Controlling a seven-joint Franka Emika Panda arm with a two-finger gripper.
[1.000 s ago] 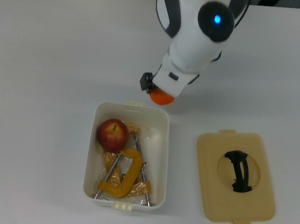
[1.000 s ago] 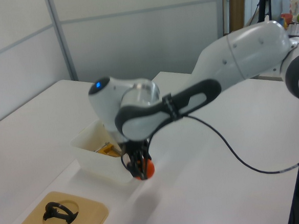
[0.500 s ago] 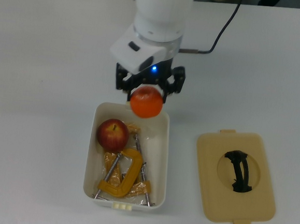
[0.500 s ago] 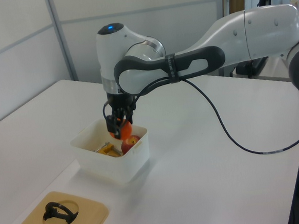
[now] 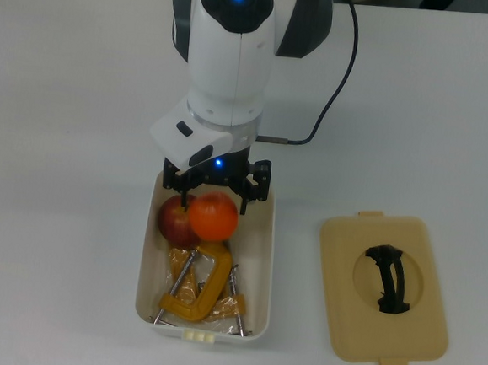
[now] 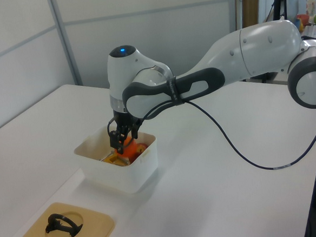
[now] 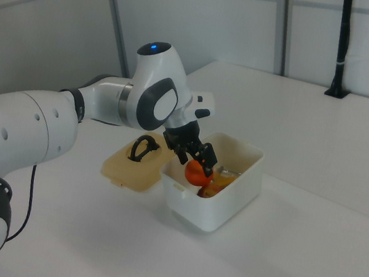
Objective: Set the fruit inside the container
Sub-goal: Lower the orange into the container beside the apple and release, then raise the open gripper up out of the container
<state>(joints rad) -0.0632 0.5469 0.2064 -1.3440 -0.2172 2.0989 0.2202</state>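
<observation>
Gripper: the gripper [image 5: 215,199] hangs over the open box, its two dark fingers opening on either side of the orange, one at the top view's left and one at the top view's right.
Orange: the orange [image 5: 214,216] sits between the fingers, over the end of the container nearest the arm's base in the top view; in the left view it [image 6: 128,148] shows about level with the rim (whether it touches anything below, I cannot tell).
Apple: the apple [image 5: 172,221] lies inside the container, just beside the orange on the top view's left and partly covered by it.
Container: the white container [image 5: 262,260] stands on the table [image 5: 70,135], lid off, with a cream clip on its near short end in the top view.
Clamps: yellow C-clamps [image 5: 198,296] lie in the other half of the container, below the fruit in the top view.
Lid: the beige lid [image 5: 384,288] with its black handle lies flat on the table, apart from the container on the top view's right.
Arm: the white arm [image 6: 240,53] reaches in from the left view's right, a black cable hanging from it.
</observation>
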